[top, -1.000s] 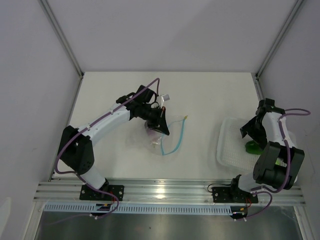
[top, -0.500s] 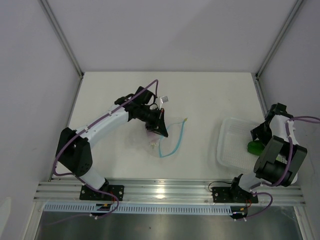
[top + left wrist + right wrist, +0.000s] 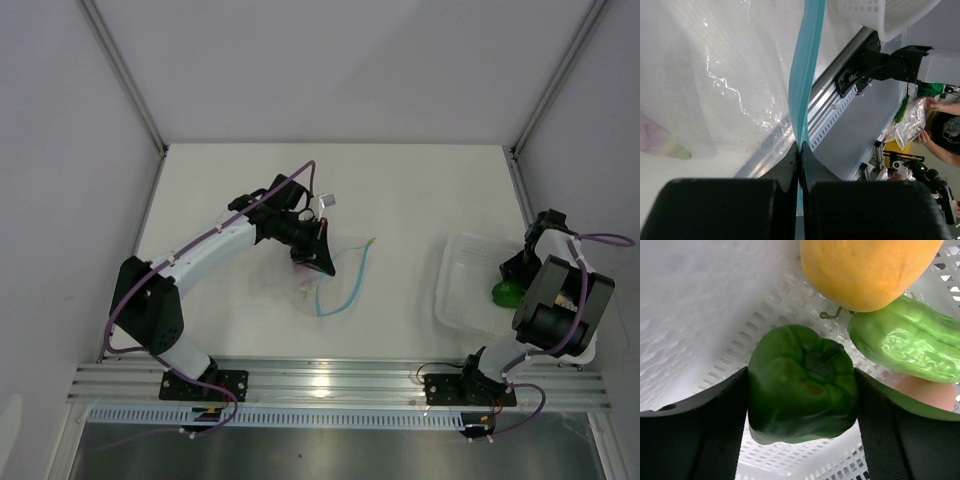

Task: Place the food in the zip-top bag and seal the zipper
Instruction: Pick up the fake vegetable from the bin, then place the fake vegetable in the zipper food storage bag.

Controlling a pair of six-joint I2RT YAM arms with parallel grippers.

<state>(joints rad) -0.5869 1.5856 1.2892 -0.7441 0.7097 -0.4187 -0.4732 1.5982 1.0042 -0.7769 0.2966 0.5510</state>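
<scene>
The clear zip-top bag (image 3: pixel 318 285) lies mid-table with its light-blue zipper (image 3: pixel 358 272) curving open. My left gripper (image 3: pixel 322 264) is shut on the zipper (image 3: pixel 807 75) and holds that edge of the bag (image 3: pixel 730 75) up; a pinkish food piece (image 3: pixel 657 141) lies inside. My right gripper (image 3: pixel 802 390) is down in the white basket (image 3: pixel 705 315), with both fingers pressed against the sides of a glossy dark-green pepper (image 3: pixel 802 382). Beside it lie a yellow-orange piece (image 3: pixel 867 270), a light-green piece (image 3: pixel 907 337) and a pinkish one (image 3: pixel 926 392). From above, only the green pepper (image 3: pixel 507 292) shows.
The white perforated basket (image 3: pixel 460 290) stands at the right near the table's edge, close to the right arm's base. An aluminium rail (image 3: pixel 330 385) runs along the near edge. White walls close off the back and both sides.
My right gripper has dropped lower into the basket and its jaws have narrowed onto the green pepper. The left gripper has shifted slightly, still pinching the zipper.
</scene>
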